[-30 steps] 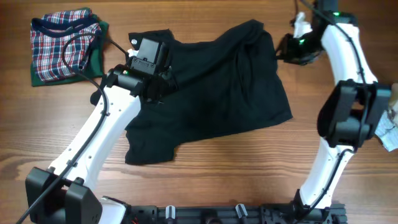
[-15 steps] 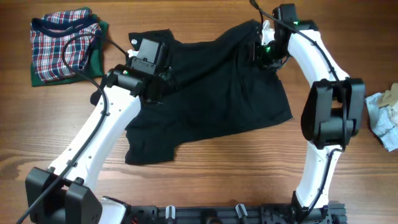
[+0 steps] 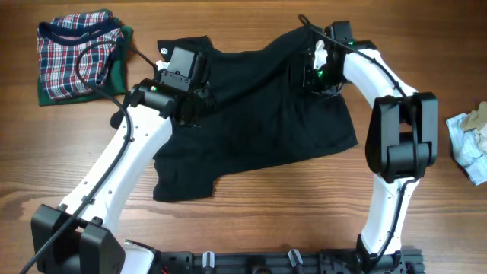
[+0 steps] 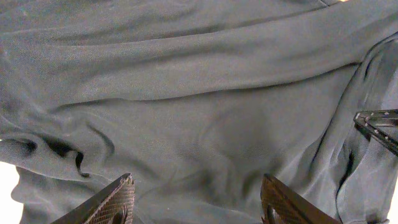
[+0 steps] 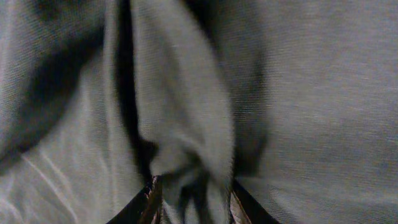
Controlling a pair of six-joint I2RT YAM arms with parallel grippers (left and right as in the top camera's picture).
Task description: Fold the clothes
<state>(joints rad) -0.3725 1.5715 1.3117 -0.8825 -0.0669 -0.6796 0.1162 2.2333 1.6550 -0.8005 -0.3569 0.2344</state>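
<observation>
The clothes (image 3: 259, 114), a black shirt, lie crumpled across the middle of the table. My left gripper (image 3: 199, 97) sits over the shirt's upper left part. In the left wrist view it (image 4: 198, 199) stands open, with smooth black fabric (image 4: 186, 112) spread below and nothing between its fingers. My right gripper (image 3: 306, 72) is down on the shirt's upper right part. The right wrist view shows that gripper (image 5: 191, 202) still part open, closing on a raised ridge of the fabric (image 5: 186, 124), which fills the gap between the fingers.
A folded plaid garment (image 3: 76, 57) with navy trim lies at the back left. A small pale crumpled cloth (image 3: 468, 144) sits at the right edge. Bare wooden tabletop (image 3: 304, 205) shows in front of the shirt.
My right arm swung left from beyond the shirt's right edge onto its upper right part, and its jaws narrowed around a fold. The left arm has not moved.
</observation>
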